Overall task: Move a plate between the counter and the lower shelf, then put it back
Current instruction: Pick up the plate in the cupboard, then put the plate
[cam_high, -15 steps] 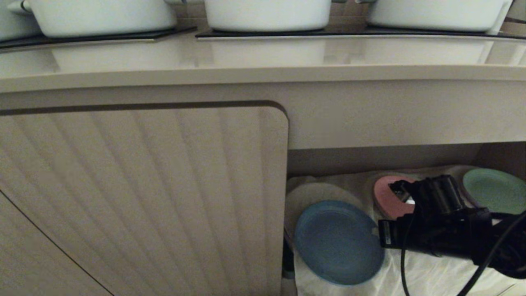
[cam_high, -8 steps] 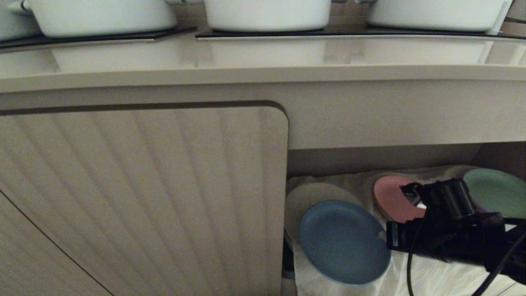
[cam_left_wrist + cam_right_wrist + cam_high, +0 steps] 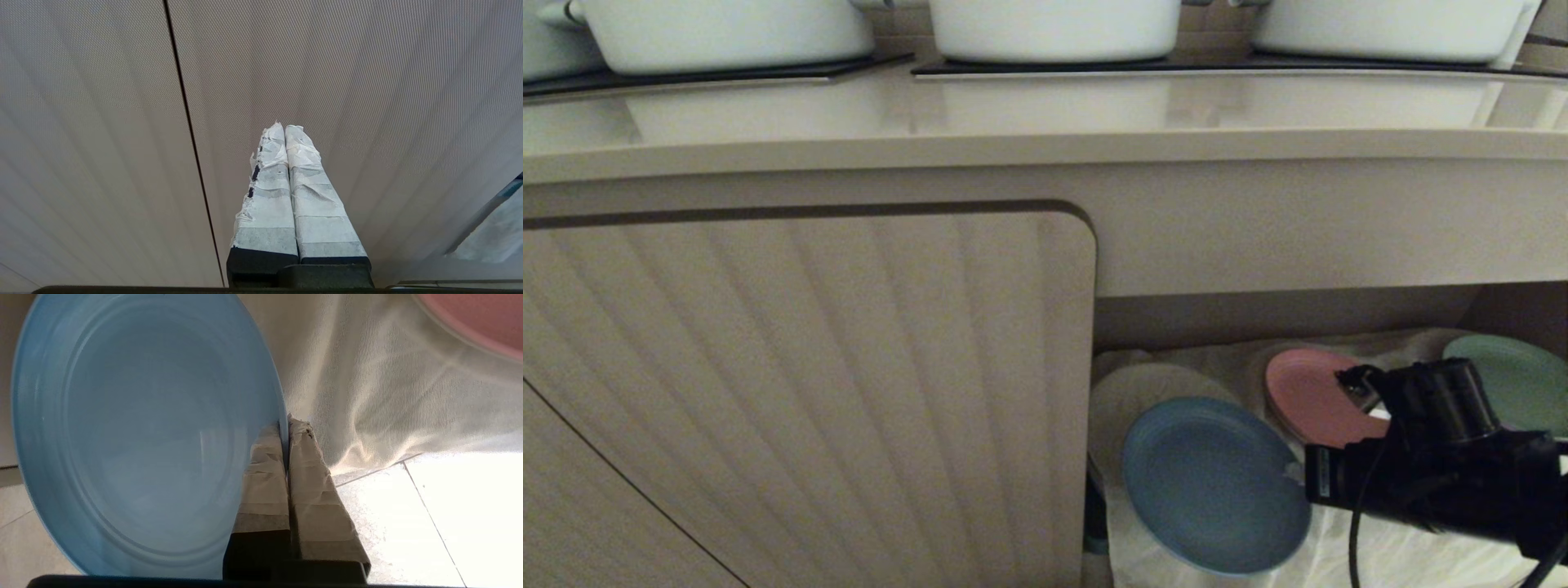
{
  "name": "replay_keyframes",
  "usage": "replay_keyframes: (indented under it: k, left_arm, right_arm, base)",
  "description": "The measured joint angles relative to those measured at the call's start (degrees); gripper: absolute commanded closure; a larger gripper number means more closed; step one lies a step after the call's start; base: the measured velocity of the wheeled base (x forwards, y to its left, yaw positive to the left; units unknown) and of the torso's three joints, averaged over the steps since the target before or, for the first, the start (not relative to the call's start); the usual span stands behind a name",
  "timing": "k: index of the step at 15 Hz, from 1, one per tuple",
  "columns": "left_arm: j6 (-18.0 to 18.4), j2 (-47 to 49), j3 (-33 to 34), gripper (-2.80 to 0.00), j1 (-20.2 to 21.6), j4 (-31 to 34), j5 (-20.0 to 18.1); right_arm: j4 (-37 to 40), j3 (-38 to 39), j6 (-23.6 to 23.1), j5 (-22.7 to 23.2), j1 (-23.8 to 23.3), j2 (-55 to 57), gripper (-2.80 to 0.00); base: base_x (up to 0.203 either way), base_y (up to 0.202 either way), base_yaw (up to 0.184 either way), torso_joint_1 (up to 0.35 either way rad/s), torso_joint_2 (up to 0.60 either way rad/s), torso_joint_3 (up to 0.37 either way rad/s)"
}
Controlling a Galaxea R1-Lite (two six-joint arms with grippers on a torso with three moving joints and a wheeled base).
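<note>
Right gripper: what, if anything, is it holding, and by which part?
The right gripper holds the light blue plate, pinched at its rim on the side nearest the pink plate. The left gripper holds nothing.

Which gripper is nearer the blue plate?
Right. The right gripper is shut on the blue plate at its rim, at the lower shelf. The left gripper, shut and holding nothing, faces the ribbed cabinet door, away from the plate.

Four plates: blue, pink, green, white; four pots.
</note>
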Motion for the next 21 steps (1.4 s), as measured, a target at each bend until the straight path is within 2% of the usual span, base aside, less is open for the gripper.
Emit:
replay_keyframes:
  k: [7, 12, 21]
  left_arm:
    - [0.0, 0.0, 0.0, 0.0, 0.0, 0.0, 0.0]
    - [0.0, 0.0, 0.0, 0.0, 0.0, 0.0, 0.0]
    - [0.0, 0.0, 0.0, 0.0, 0.0, 0.0, 0.0]
  right_arm:
    - [0.2, 4.8, -0.4, -0.1, 0.0, -6.9, 0.0]
    - [6.2, 6.7, -2.5, -0.1, 0.0, -13.5, 0.0]
    - [6.9, 14.3, -2.7, -0.5, 0.0, -21.9, 0.0]
  base:
    - [0.0, 0.0, 0.0, 0.0, 0.0, 0.0]
    - [0.0, 0.0, 0.0, 0.0, 0.0, 0.0]
    - [0.0, 0.0, 0.0, 0.0, 0.0, 0.0]
